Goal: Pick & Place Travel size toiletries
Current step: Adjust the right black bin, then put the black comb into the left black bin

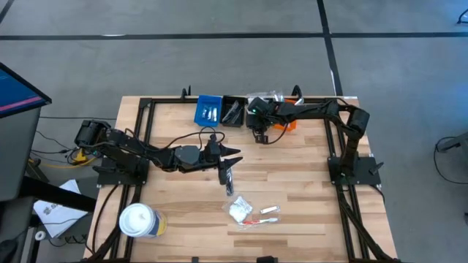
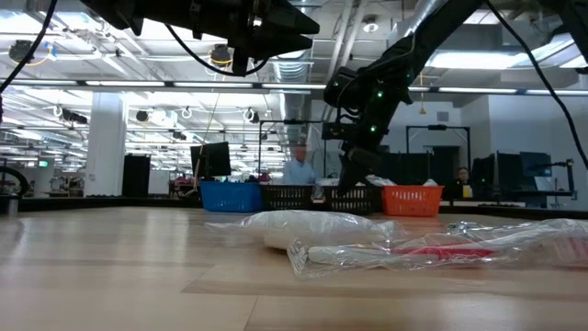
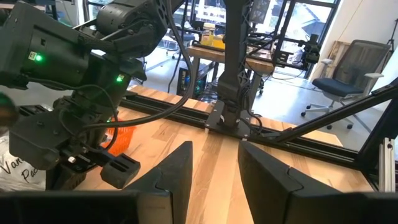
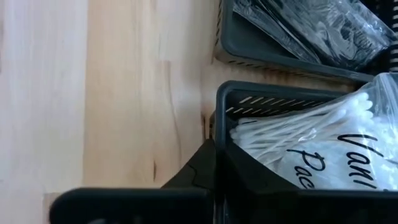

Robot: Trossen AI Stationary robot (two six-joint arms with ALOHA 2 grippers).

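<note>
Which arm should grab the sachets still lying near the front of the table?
Left. Its tool hangs open mid-table, high up and behind the loose toiletries. The right tool is at the back bins, over a cotton-swab packet.

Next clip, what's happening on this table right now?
Two arms are sorting toiletry packets into bins at the table's far edge. The right gripper hangs by the black bin, near a cotton-swab pack in a bin. The left gripper is open over mid-table, holding nothing. A white sachet and wrapped sticks still lie near the front.
</note>
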